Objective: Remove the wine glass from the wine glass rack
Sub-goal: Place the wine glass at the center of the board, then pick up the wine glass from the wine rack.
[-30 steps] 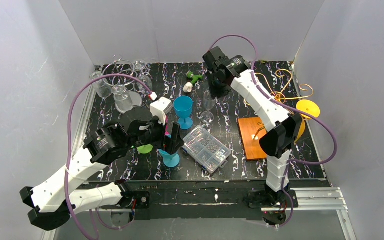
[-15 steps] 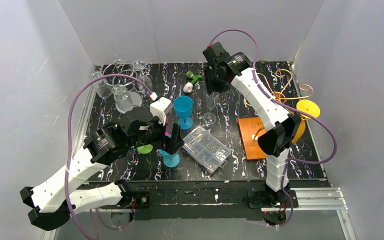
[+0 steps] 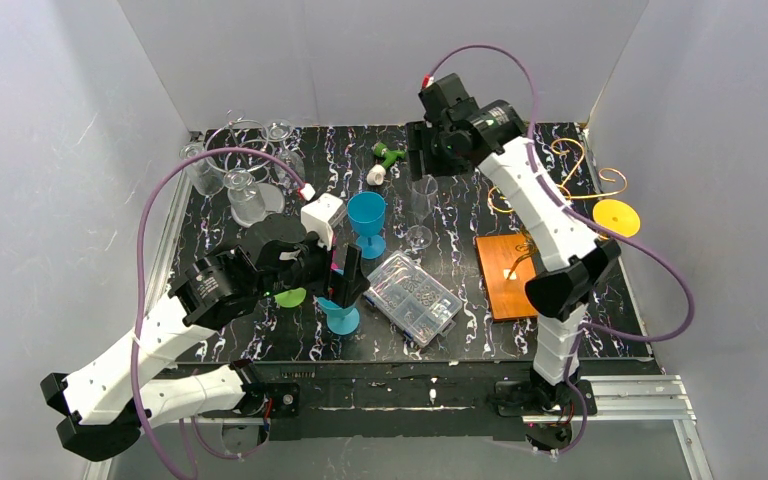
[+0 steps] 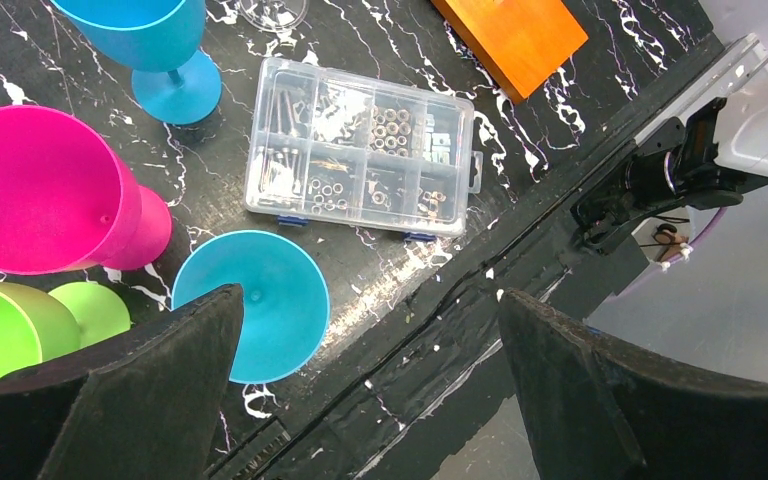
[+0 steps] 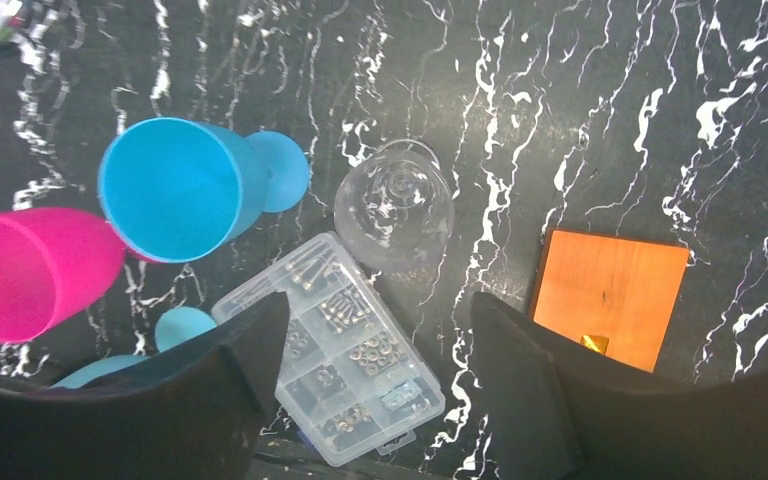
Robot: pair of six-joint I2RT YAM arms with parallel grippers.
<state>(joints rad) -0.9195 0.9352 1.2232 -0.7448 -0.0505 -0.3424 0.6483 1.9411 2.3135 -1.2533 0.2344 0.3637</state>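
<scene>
A: Room?
B: Plain white walls [image 3: 360, 60] on three sides.
A: Surface?
B: Black table [image 3: 610, 300] with white marble streaks, metal rail [image 3: 630, 385] along the near edge.
A: Big items?
B: Wine glass rack [image 3: 503, 280] at right, gold wire over an orange wooden base. Clear compartment box [image 3: 415, 298] at middle front, full of small hardware. Cluster of clear glasses [image 3: 245, 175] in the far left corner.
A: Wine glass [image 5: 395, 205]?
B: Off the rack, upright on the table, just beside a blue goblet [image 3: 366, 222], rack base further right.
A: Right gripper [image 5: 375, 320]?
B: Above the glass, fingers spread apart, gripping nothing.
A: Left gripper [image 4: 370, 300]?
B: Spread wide over a second blue goblet [image 4: 260, 300] by the box, also empty.
</scene>
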